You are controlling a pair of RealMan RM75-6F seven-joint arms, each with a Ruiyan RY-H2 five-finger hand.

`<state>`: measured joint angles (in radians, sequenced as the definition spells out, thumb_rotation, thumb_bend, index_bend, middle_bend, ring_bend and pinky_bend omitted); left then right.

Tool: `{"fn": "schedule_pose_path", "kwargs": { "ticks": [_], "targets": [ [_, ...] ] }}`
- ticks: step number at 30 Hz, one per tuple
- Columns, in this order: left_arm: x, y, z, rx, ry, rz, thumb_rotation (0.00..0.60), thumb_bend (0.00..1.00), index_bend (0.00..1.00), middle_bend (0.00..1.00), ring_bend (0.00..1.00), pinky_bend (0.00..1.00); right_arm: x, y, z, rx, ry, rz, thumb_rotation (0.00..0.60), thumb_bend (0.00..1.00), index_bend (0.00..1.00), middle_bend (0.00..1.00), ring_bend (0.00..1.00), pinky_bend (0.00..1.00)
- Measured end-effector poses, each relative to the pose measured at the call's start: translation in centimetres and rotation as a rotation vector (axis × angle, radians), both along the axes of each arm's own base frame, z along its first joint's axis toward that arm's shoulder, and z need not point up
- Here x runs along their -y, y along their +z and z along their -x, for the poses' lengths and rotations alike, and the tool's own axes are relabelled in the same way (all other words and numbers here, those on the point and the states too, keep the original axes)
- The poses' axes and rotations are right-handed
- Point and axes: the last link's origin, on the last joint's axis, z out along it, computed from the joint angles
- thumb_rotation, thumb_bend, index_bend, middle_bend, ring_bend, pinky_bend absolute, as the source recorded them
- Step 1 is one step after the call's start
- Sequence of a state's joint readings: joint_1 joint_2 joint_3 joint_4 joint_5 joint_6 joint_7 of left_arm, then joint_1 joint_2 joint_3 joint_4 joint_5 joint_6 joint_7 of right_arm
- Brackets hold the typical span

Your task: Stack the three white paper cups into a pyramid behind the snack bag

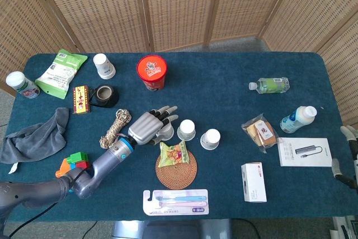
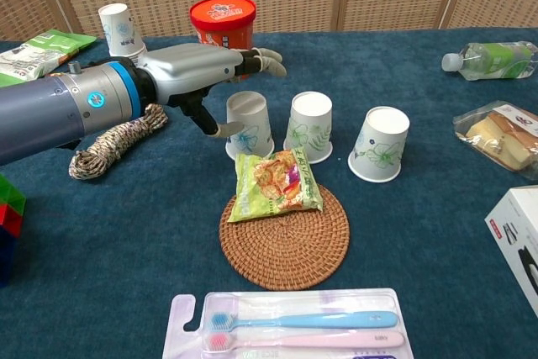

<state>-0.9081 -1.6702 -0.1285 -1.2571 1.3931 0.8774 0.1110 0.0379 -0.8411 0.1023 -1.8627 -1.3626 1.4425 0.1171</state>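
Three upturned white paper cups stand in a row behind the snack bag (image 2: 276, 181), which lies on a woven coaster (image 2: 286, 241). The left cup (image 2: 250, 126) stands close beside the middle cup (image 2: 309, 127); the right cup (image 2: 380, 144) is a little apart. My left hand (image 2: 206, 71) reaches over the left cup, thumb against its near side and fingers (image 2: 267, 60) stretched out straight past its top. From above, the left hand (image 1: 150, 129) hides part of that cup (image 1: 167, 133). My right hand (image 1: 348, 152) shows only at the table's right edge, holding nothing.
A red noodle tub (image 2: 222, 19) and a fourth cup (image 2: 118, 28) stand behind my left hand. A coiled rope (image 2: 116, 142) lies under the forearm. A toothbrush pack (image 2: 286, 325) sits at the front, with a white box (image 2: 517, 237), a sandwich pack (image 2: 500, 134) and a bottle (image 2: 492, 60) to the right.
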Motion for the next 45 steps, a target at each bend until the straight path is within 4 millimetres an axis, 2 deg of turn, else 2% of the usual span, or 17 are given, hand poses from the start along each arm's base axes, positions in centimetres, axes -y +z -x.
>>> {"fn": "schedule_pose_path", "kwargs": {
  "ticks": [5,12,24,29,34,45],
  "targets": [
    [0.0,1.3,0.1,-0.017,0.003,-0.003,0.600,0.45,0.00,0.00,0.00,0.11,0.0,-0.1,-0.1,0.005,0.004,-0.001,0.600,0.55,0.00,0.00,0.00,0.00],
    [0.5,2.5,0.6,-0.090,0.010,0.007,0.600,0.45,0.02,0.00,0.00,0.16,0.0,-0.1,-0.1,0.014,0.005,-0.003,0.600,0.55,0.00,0.00,0.00,0.00],
    [0.2,0.5,0.0,-0.105,0.036,0.022,0.600,0.45,0.12,0.00,0.00,0.32,-0.8,0.3,0.3,0.021,-0.014,0.013,0.600,0.55,0.00,0.00,0.00,0.00],
    [0.1,-0.2,-0.5,-0.088,0.033,0.016,0.600,0.45,0.20,0.00,0.01,0.39,-1.0,0.4,0.4,0.021,-0.022,0.021,0.600,0.55,0.00,0.00,0.00,0.00],
    [-0.1,-0.5,-0.8,-0.072,0.029,0.009,0.600,0.45,0.27,0.05,0.10,0.47,-1.2,0.5,0.4,0.021,-0.026,0.023,0.600,0.55,0.00,0.00,0.00,0.00],
    [-0.4,-0.9,-1.0,-0.039,0.030,-0.013,0.600,0.45,0.36,0.13,0.23,0.57,-1.1,0.5,0.5,0.022,-0.028,0.023,0.600,0.55,0.00,0.00,0.00,0.00]
  ]
}}
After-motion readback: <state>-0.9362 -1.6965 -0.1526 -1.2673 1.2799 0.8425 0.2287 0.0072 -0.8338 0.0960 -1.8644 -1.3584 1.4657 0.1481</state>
